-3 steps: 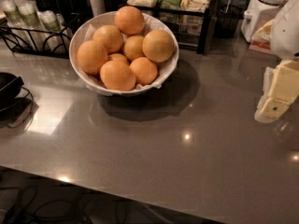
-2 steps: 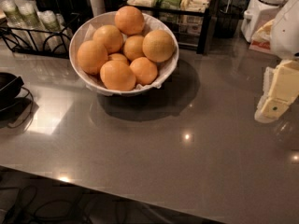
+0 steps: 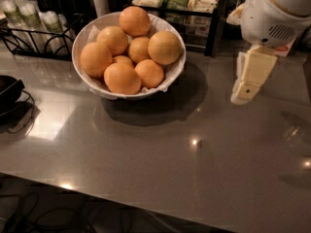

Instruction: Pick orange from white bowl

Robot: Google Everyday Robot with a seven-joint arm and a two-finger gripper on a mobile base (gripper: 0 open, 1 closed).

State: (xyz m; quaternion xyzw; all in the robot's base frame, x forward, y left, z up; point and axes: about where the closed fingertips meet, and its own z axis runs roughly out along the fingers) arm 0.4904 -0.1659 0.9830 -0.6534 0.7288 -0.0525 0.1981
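The white bowl (image 3: 83, 35), lined with crinkled white paper, stands on the grey table at the back left and holds several oranges. The orange (image 3: 165, 47), large and a little paler and yellower than the others, lies at the bowl's right side against the rim. My gripper (image 3: 244, 92), cream-coloured, hangs from the white arm (image 3: 274, 13) at the upper right. It points down over the table, to the right of the bowl and clear of it. It holds nothing that I can see.
A black wire rack (image 3: 29, 38) with cups stands behind the bowl on the left. Another rack (image 3: 194, 6) with packets stands at the back middle. A black object (image 3: 7, 89) lies at the left edge. The table's front edge (image 3: 121, 200) runs along the bottom.
My arm and gripper have moved left, toward the bowl. The bowl and oranges have not moved.
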